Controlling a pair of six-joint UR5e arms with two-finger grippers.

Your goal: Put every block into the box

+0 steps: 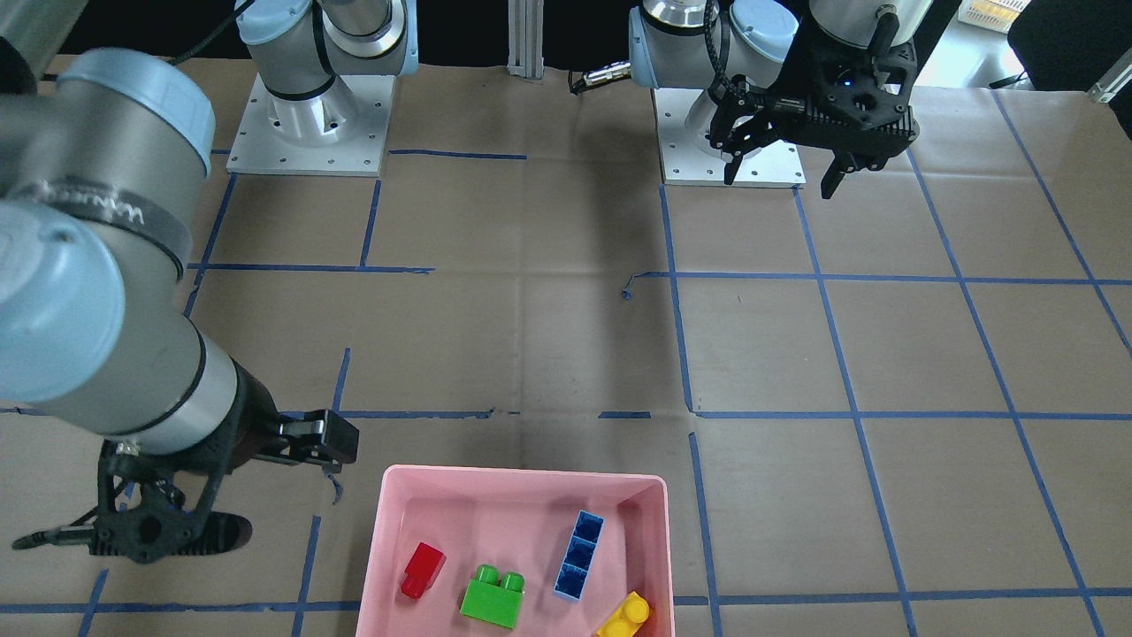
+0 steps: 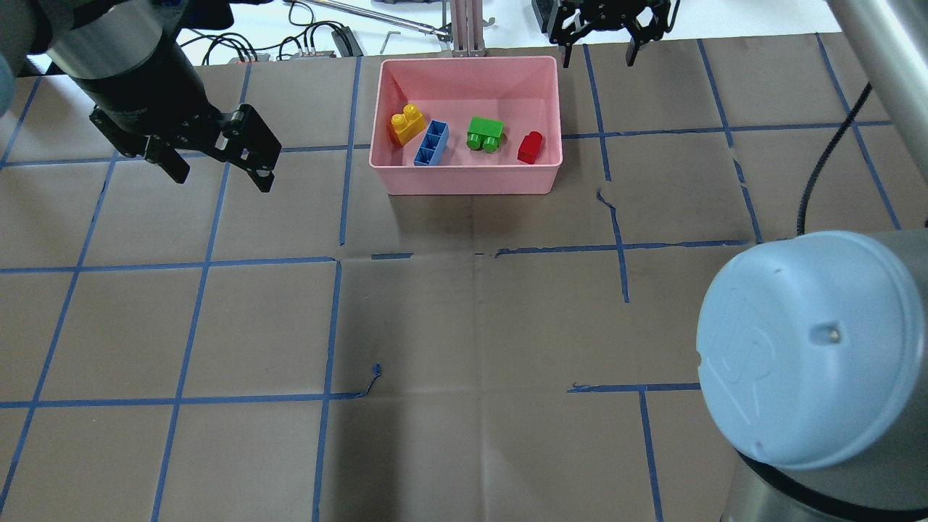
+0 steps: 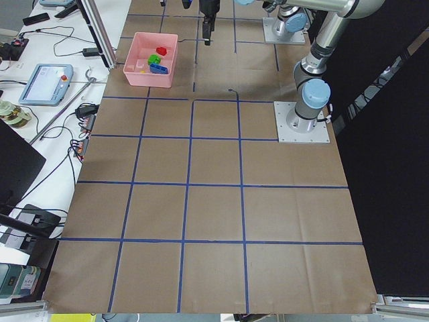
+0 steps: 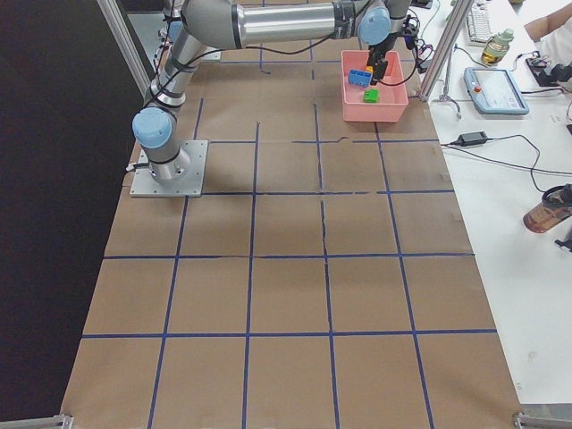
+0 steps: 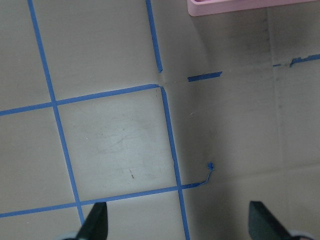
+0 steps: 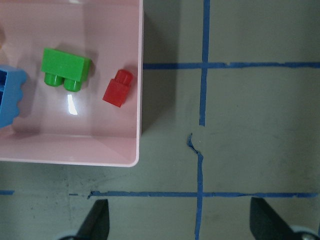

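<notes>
The pink box (image 2: 467, 177) stands at the far middle of the table and holds all the blocks: yellow (image 2: 406, 123), blue (image 2: 431, 143), green (image 2: 484, 133) and red (image 2: 531, 147). In the front view they lie in the box (image 1: 522, 475) as red (image 1: 423, 568), green (image 1: 493, 597), blue (image 1: 579, 555) and yellow (image 1: 623, 617). My right gripper (image 2: 597, 54) is open and empty, beside the box's near right corner. Its wrist view (image 6: 180, 225) shows green (image 6: 65, 67) and red (image 6: 118, 89). My left gripper (image 2: 221, 170) is open and empty, to the left of the box.
The arm bases (image 1: 309, 133) (image 1: 725, 150) stand at the robot's edge of the table. My right arm's elbow (image 2: 812, 348) fills the lower right of the overhead view. An aluminium post (image 2: 464, 29) and cables (image 2: 319, 43) lie behind the box. The left wrist view shows the box's corner (image 5: 250, 6).
</notes>
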